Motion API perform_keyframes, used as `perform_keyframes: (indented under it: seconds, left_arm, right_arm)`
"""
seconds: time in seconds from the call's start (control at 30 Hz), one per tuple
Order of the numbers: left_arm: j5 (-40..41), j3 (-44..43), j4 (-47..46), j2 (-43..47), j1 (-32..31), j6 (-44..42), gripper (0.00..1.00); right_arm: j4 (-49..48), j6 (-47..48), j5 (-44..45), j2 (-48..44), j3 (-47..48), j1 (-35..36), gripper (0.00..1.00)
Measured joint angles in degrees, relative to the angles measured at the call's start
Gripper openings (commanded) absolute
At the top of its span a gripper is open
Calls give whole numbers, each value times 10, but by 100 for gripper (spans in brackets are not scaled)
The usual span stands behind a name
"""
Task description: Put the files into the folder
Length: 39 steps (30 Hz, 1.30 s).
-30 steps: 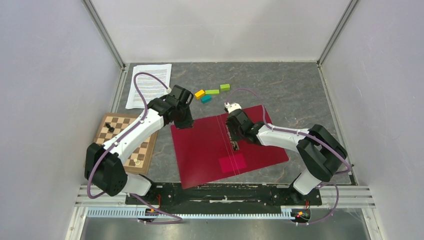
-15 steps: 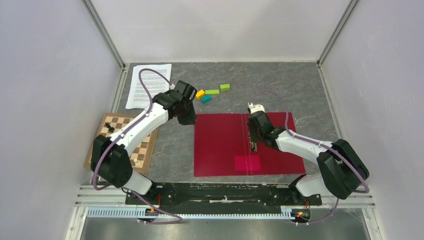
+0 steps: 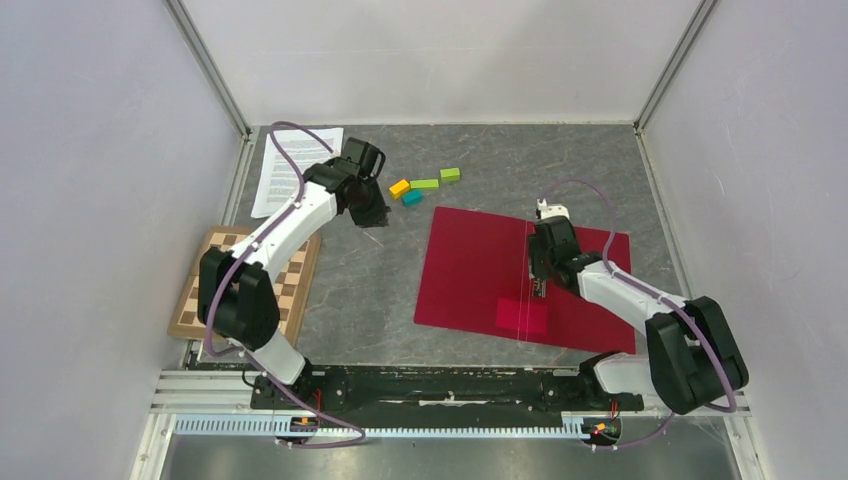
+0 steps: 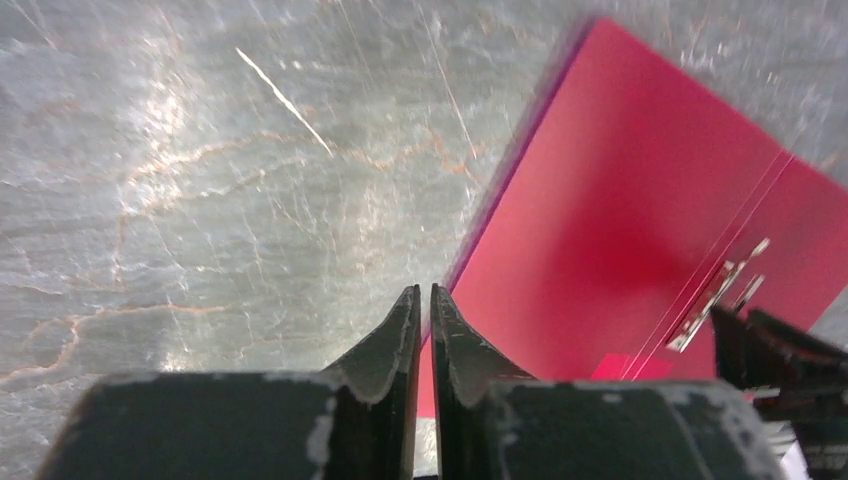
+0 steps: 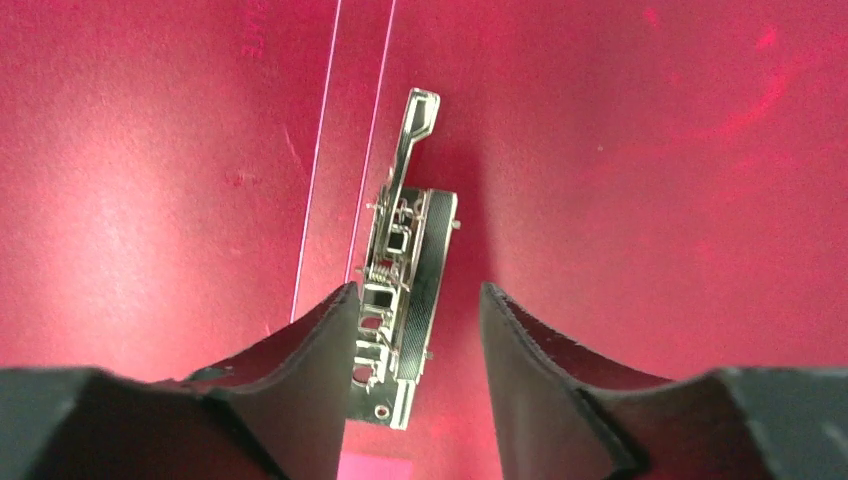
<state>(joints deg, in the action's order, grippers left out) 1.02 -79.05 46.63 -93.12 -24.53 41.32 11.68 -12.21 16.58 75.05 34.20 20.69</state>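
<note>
The red folder (image 3: 480, 270) lies open and flat on the table, right of centre, its metal clip (image 5: 405, 250) along the spine. My right gripper (image 3: 540, 290) hangs low over that spine, open, its fingers (image 5: 300, 350) straddling the clip's near end without squeezing it. My left gripper (image 3: 372, 215) is shut on nothing, above bare table just left of the folder's (image 4: 640, 220) far left corner. The files (image 3: 295, 170), white printed sheets, lie at the back left corner, partly crossed by the left arm's cable.
A wooden chessboard (image 3: 245, 285) with a few pieces lies at the left, under the left arm. Yellow (image 3: 400, 187), teal (image 3: 412, 198) and two green blocks (image 3: 424, 184) sit behind the folder. Metal wall frames border the table on both sides.
The folder has slid to the right together with the right gripper, whose jaws have opened off the clip. The left gripper has left the folder's corner and moved toward the back.
</note>
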Motion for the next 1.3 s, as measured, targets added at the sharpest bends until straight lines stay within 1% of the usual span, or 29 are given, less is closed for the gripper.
perform_keyframes:
  seconds: [0.03,0.07,0.1,0.13,0.2,0.23,0.27,0.4,0.47,0.57,0.63,0.77,0.93,1.07,1.17,1.3]
  left_arm:
    - [1,-6,0,-4,7,2,19]
    - [1,-16,0,-10,18,4,25]
    - [2,-25,-2,-16,24,7,29]
    - [4,-34,-3,-20,39,8,39]
    - [6,-57,-6,-31,63,14,55]
    - [9,-72,-9,-39,78,17,62]
    - [13,-88,-13,-49,93,19,67]
    - [28,-151,-33,-90,162,22,69]
    - [38,-177,-46,-112,198,21,69]
    - [58,-199,-70,-141,256,12,70]
    - [71,-206,-83,-157,287,2,70]
    - [94,-208,-110,-188,332,-18,70]
    - [106,-229,-130,-253,370,-34,70]
    - [109,-268,-132,-312,384,-37,70]
    - [109,-290,-130,-340,393,-37,70]
    - [109,-314,-130,-367,406,-37,70]
  right_arm:
    - [6,-1,-2,-4,0,0,66]
    - [14,0,-5,-10,0,0,71]
    - [20,-1,-10,-20,1,0,73]
    - [26,-2,-15,-29,3,2,75]
    - [38,-5,-26,-47,17,9,78]
    - [39,-8,-30,-49,29,15,79]
    - [38,-10,-35,-49,43,24,80]
    - [1,-31,-67,-11,116,77,82]
    - [-40,-42,-88,36,158,107,82]
    - [-101,-59,-127,117,215,134,83]
    - [-143,-71,-152,181,256,143,84]
    - [-197,-90,-189,289,333,147,85]
    - [-261,-114,-239,421,443,150,87]
    - [-290,-123,-269,499,523,157,87]
    - [-307,-127,-283,522,542,163,88]
    - [-317,-127,-301,526,542,168,88]
